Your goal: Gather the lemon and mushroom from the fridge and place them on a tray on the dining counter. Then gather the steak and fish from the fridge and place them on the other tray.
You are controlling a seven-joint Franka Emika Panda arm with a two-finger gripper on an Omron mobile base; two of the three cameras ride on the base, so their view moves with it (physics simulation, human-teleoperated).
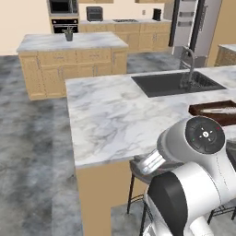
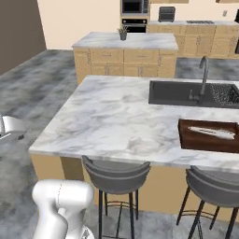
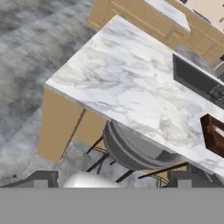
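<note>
The fridge (image 1: pixel 191 25) stands far beyond the claw (image 3: pixel 112 181), past the worktop (image 1: pixel 115 115) and its sink (image 1: pixel 175 83). The brown tray (image 2: pixel 207 135) rests on the worktop ahead and right of the claw, long side along the near edge. The claw is spread, empty.

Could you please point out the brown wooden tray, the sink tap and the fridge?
brown wooden tray (image 2: pixel 205 139), right base view, its near rim.
sink tap (image 2: pixel 204 74), right base view, its upright neck.
fridge (image 1: pixel 205 27), left base view, its steel door.
</note>
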